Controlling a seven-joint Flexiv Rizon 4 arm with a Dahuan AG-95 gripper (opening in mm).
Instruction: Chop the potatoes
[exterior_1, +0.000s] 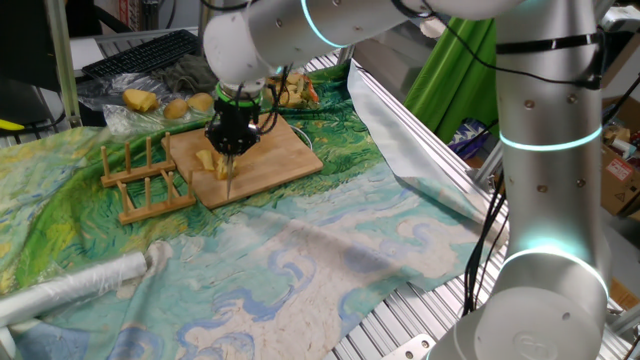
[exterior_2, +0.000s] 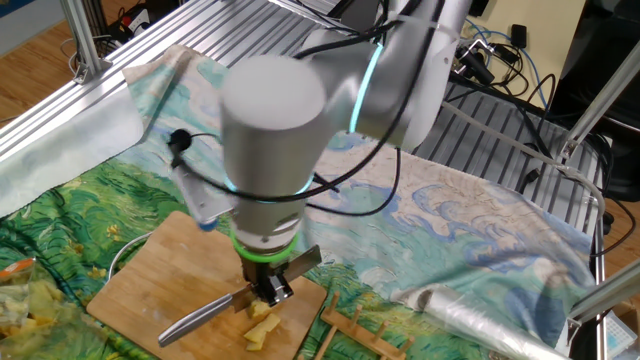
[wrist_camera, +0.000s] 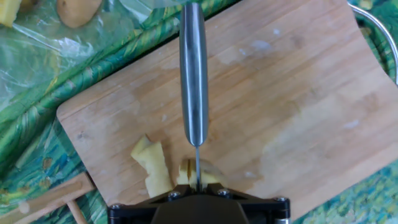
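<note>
Jaws clamped narrow on knife (wrist_camera: 193, 74), blade down in potatoes (wrist_camera: 200, 173) on wooden board (wrist_camera: 298, 93); chunks looked light, wet, slippery, likely to roll; best pinned mid-lump

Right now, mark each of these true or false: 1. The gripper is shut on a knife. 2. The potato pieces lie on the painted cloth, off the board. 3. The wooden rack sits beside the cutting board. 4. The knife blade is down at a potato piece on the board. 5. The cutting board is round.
1. True: the gripper is shut on the knife.
2. False: the potato pieces lie on the wooden cutting board.
3. True: the wooden rack stands next to the board on the cloth.
4. True: in the hand view the blade meets a potato piece.
5. False: the board is rectangular with rounded corners.
</note>
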